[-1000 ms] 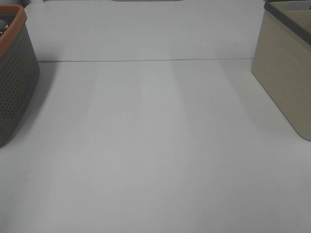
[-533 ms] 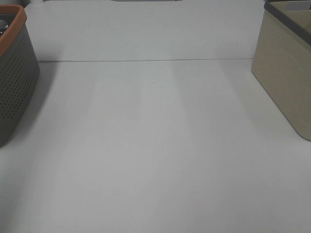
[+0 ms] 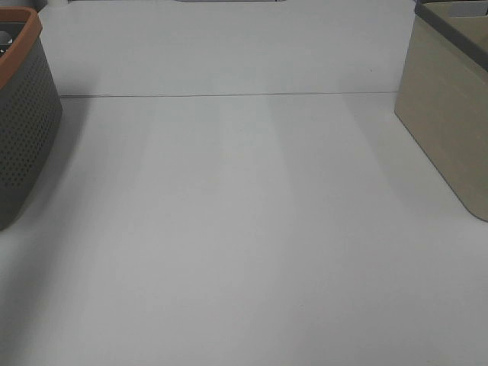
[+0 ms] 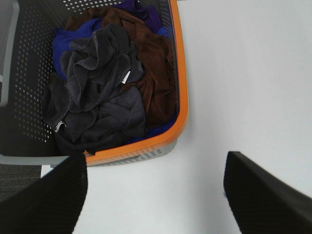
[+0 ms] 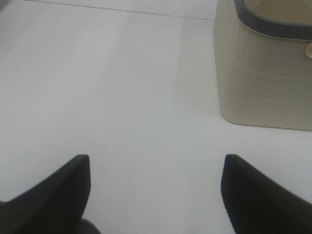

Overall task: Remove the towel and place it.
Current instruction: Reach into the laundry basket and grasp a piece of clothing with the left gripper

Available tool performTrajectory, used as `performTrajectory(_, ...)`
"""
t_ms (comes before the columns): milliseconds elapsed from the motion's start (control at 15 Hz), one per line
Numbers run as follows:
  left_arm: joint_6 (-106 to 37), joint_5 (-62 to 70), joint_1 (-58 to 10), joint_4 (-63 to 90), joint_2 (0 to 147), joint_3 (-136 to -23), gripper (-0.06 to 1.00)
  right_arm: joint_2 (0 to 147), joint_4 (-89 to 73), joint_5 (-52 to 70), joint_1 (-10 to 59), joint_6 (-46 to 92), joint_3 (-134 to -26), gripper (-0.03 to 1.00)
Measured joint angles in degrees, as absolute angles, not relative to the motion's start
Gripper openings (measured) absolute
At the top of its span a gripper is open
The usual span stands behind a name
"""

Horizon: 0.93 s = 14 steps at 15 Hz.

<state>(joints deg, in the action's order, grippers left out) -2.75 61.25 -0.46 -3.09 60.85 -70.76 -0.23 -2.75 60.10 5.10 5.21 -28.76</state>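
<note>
The left gripper (image 4: 155, 195) has its two fingers (image 4: 44, 200) spread wide, with only bare table (image 4: 243, 73) between them. Beyond the tips and apart from both stands one grey basket (image 4: 178, 97) with an orange rim. In it lies the towel (image 4: 97, 92), crumpled on top of one brown cloth (image 4: 156, 73) and one blue cloth (image 4: 66, 41). The right gripper (image 5: 155, 195) is likewise spread wide, near one beige bin (image 5: 258, 83). Basket and bin stand well apart, at opposite sides of the table.

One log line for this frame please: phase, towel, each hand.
phase: before grasp | towel: crumpled in orange-rimmed basket | left hand: open, empty, by basket | right hand: open, empty, near beige bin
</note>
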Motion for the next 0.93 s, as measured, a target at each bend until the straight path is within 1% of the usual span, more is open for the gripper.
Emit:
performTrajectory(200, -3.9, 62.3, -0.5, -6.7, 70.2, -77.6, 0.72, -0.2, -2.8, 60.1, 5.1, 5.2, -28.8, 0.74)
performTrajectory(267, -4.4, 63.5, 0.3, -8.8, 77.1, -82.7, 0.72, -0.2, -2.8, 60.1, 5.1, 5.2, -28.8, 0.74)
performTrajectory(600, -4.2, 64.9, 4.9, -9.0, 91.8, -96.5, 0.72, -0.2, -2.8, 60.1, 5.1, 5.2, -28.8, 0.74)
performTrajectory(800, -3.3, 64.9, 6.2, -8.3, 101.2, -105.3, 0.72, -0.2, -2.8, 60.1, 5.1, 5.2, -28.8, 0.74)
performTrajectory(933, -2.8, 64.9, 6.2, -7.7, 105.3, -108.6, 0.72, -0.2, -2.8, 60.1, 5.1, 5.2, -28.8, 0.74)
